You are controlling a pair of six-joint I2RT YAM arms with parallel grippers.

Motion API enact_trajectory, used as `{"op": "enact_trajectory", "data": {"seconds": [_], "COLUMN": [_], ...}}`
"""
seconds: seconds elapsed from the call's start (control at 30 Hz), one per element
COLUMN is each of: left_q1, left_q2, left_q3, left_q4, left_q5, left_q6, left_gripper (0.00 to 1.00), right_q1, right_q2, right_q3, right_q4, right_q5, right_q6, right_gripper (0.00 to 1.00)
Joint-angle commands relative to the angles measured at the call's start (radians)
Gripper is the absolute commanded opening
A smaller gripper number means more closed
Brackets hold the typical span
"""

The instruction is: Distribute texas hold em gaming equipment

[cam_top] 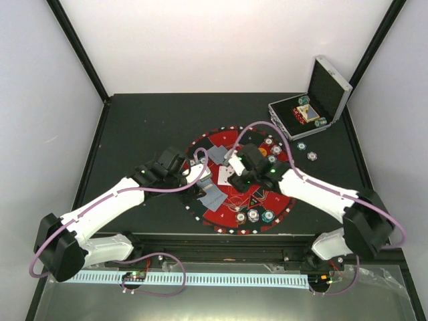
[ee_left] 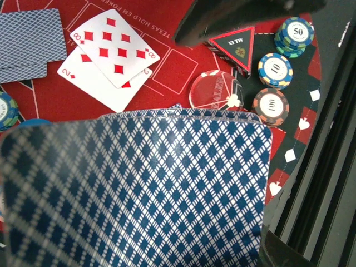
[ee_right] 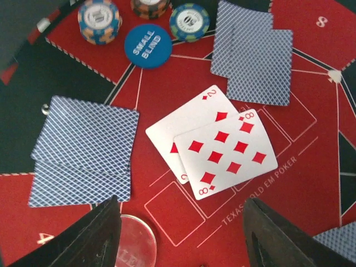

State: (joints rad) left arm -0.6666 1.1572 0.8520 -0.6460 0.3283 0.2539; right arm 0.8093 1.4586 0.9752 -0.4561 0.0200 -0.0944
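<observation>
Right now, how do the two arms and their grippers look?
Both the left arm and the right arm have white shells on the long links, with black joints and bases. A thin purple cable loops along each one. The right gripper has black, wedge-shaped fingers. Small green lights glow near the wrists.

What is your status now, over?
Left claw shut on card deck. Right claw open, empty, near eight of diamonds overlapping two of diamonds. No obstruction seen.
</observation>
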Motion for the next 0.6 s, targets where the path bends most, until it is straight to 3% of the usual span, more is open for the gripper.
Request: {"op": "enact_trajectory", "data": {"seconds": [0.0, 0.17, 0.33, 0.57], "left_q1": [0.003, -0.009, -0.042, -0.067], "left_q2": [-0.027, -0.02, -0.008, -0.004], "left_q3": [0.022, 0.016, 0.019, 0.018], "left_q4": [0.021, 0.028, 0.028, 0.029], "left_q5": [0.059, 0.109, 0.127, 0.142], "left_q6": [0.005, 0.022, 0.021, 0.022], "left_gripper": [0.39, 0.39, 0.39, 0.39], "right_q1": [-0.103, -0.197, -0.193, -0.153], "right_q2": [-0.153, -0.326, -0.29, -0.132], "right_q3": [-0.111, -0.25, -0.271, -0.187], "right_q4": [0.139, 0.384, 0.521, 0.443], "right_q5": [-0.178, -0.466, -0.744, -0.927], "right_q6": [0.136, 0.364, 0.486, 0.416], "right_gripper": [0.62, 0.68, 0.68, 0.64]}}
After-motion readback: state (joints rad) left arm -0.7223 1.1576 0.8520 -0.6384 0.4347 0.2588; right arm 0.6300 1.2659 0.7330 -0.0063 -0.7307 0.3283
